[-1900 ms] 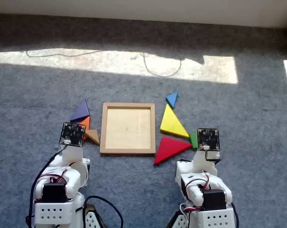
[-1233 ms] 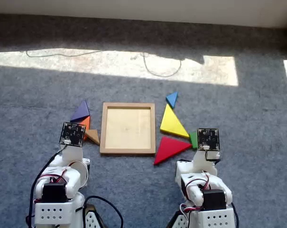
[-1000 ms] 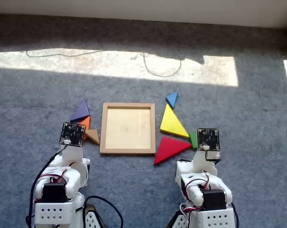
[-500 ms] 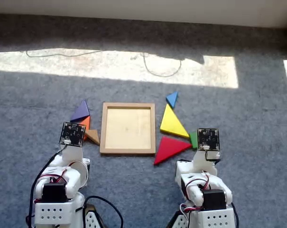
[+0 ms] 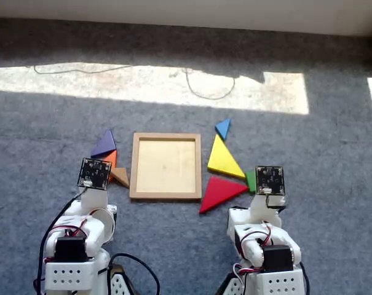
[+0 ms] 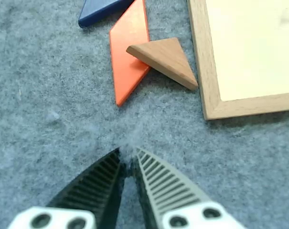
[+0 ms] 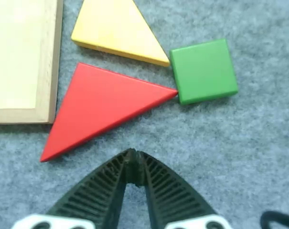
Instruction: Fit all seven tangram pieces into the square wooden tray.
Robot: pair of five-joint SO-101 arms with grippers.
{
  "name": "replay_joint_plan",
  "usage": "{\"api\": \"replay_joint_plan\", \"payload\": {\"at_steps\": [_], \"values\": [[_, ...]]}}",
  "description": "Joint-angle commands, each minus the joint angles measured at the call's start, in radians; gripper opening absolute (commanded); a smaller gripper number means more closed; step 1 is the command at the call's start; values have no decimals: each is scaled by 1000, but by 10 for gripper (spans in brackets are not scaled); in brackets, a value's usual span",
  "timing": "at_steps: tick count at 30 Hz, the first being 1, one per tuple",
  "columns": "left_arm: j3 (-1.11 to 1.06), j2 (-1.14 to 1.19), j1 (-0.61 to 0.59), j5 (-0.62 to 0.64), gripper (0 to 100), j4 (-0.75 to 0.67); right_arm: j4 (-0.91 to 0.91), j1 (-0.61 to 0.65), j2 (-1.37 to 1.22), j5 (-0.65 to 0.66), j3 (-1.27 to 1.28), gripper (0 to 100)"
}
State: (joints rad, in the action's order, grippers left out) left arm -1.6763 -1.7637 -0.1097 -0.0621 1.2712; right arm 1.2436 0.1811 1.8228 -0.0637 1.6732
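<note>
The gripper (image 6: 128, 160) hangs over grey carpet (image 6: 48, 109), jaws pressed together with nothing between them. Just ahead lies an orange piece (image 6: 129, 52), with a wooden triangle (image 6: 165, 59) overlapping its edge and reaching the tray (image 6: 201, 67) rim. A blue piece (image 6: 103, 8) lies farthest ahead.

The green square (image 5: 251, 180) hides mostly behind the right arm's camera board (image 5: 270, 180); the orange piece (image 5: 112, 158) partly behind the left arm's.
</note>
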Motion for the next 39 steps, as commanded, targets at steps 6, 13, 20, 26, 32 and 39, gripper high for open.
{"api": "replay_joint_plan", "payload": {"at_steps": [6, 13, 20, 26, 32, 39], "values": [[-21, -7, 13, -6, 7, 6, 8, -8, 13, 2, 119, 5], [-21, -7, 12, -6, 6, 11, -1, -77, 13, 175, -133, 5], [-21, -7, 12, -6, 6, 12, 91, -117, -208, 127, -498, 5], [-21, -7, 12, -6, 6, 12, 101, -113, -673, 127, -855, 6], [-21, -7, 12, -6, 6, 12, 97, -10, -1033, 137, -1142, 6], [-21, -7, 12, -6, 6, 12, 81, 143, -1365, 137, -1346, 7]]}}
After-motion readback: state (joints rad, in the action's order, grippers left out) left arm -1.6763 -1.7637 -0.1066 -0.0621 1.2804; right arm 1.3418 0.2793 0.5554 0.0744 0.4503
